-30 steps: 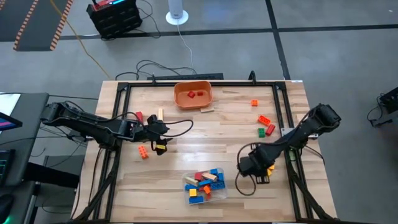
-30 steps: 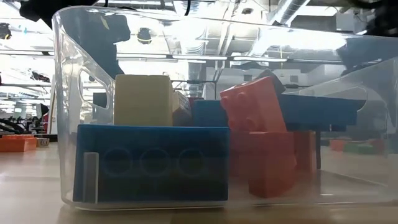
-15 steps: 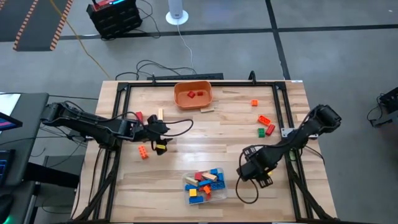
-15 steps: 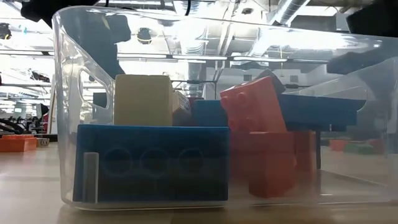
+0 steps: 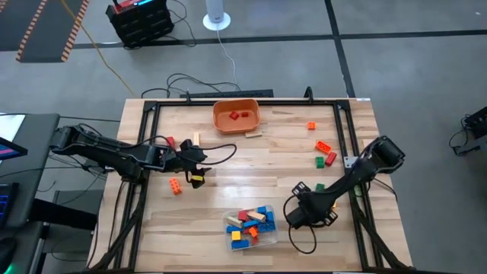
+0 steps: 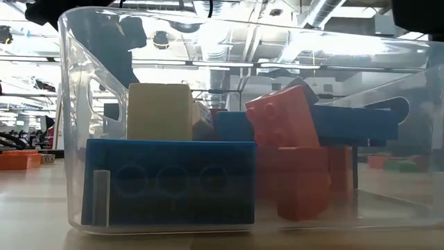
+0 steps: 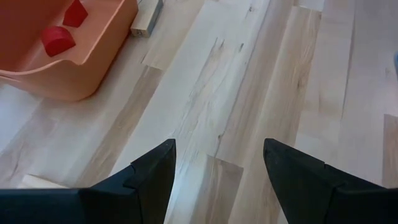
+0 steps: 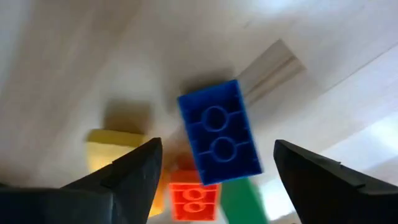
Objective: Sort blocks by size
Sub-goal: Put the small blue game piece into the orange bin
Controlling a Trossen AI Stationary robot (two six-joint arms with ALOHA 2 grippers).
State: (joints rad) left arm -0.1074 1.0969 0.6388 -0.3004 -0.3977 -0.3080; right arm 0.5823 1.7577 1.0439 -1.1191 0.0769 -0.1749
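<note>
High view looks straight down; low view sits against the clear tub [image 6: 69, 104], which both share.

Clear tub [image 6: 69, 104] of blue [image 6: 170, 182], tan [image 6: 159, 111] and red blocks [image 6: 281, 125]

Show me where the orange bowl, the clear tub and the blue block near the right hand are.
orange bowl [image 5: 226, 125]: high view, on its front rim.
clear tub [image 6: 73, 83]: low view, on its bare left wall.
blue block [image 8: 219, 132]: right wrist view, on its hollow underside.

Grey floor [image 5: 396, 76], white fan base [image 5: 217, 20], black crate [image 5: 139, 20], hazard-striped mat [image 5: 46, 30].
</note>
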